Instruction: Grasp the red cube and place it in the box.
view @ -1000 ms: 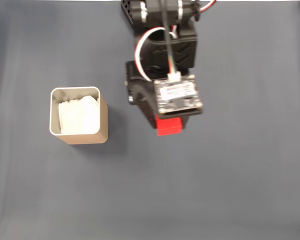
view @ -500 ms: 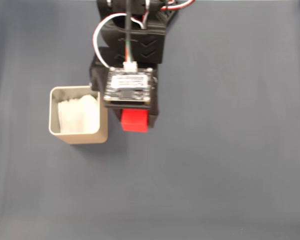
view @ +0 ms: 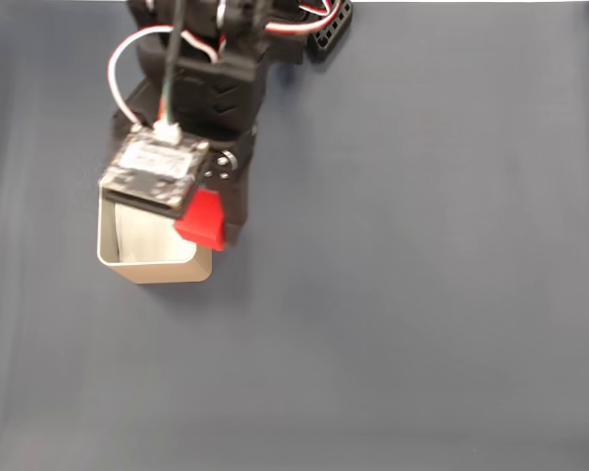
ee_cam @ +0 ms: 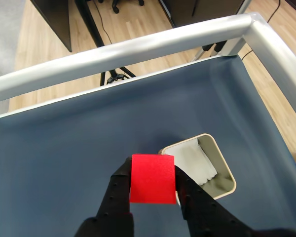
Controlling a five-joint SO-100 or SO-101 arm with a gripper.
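Observation:
My gripper (ee_cam: 153, 183) is shut on the red cube (ee_cam: 152, 178), which sits between the two black fingers, lifted off the table. In the fixed view the red cube (view: 202, 219) hangs over the right rim of the tan box (view: 164, 267), held by the gripper (view: 206, 221). The arm covers the box's upper part there. In the wrist view the box (ee_cam: 223, 173) stands just right of and beyond the cube, its white paper lining visible inside.
The dark blue table surface (view: 422, 294) stretches open to the right and front. A silver metal frame (ee_cam: 138, 47) borders the table's far edge and right side in the wrist view, with wooden floor beyond.
The arm has swung left across the fixed view, carrying the red cube from the table's middle to the box's right rim.

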